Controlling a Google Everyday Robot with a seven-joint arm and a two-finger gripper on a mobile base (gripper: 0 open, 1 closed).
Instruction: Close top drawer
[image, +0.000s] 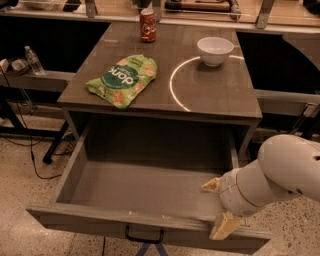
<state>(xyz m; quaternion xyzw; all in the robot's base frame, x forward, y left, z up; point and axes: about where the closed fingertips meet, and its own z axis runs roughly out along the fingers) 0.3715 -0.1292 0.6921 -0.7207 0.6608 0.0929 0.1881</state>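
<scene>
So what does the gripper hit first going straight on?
Probably the open grey wood-grain top drawer, at its front panel's right end; the gripper sits right there, fingers open. Depth unclear.

The top drawer (140, 192) fills the lower half of the frame, below the top of the table (215, 97). It is pulled far out toward the bottom edge and stands fully open. It is wide and deep, of grey wood-grain, and inside only its bare floor and walls show. Its flat front panel runs along the bottom of the frame and carries one small black bar handle (144, 235) near the middle. The claw (218, 206) is at the lower right, at the right end of the front panel, its two fingers apart.
</scene>
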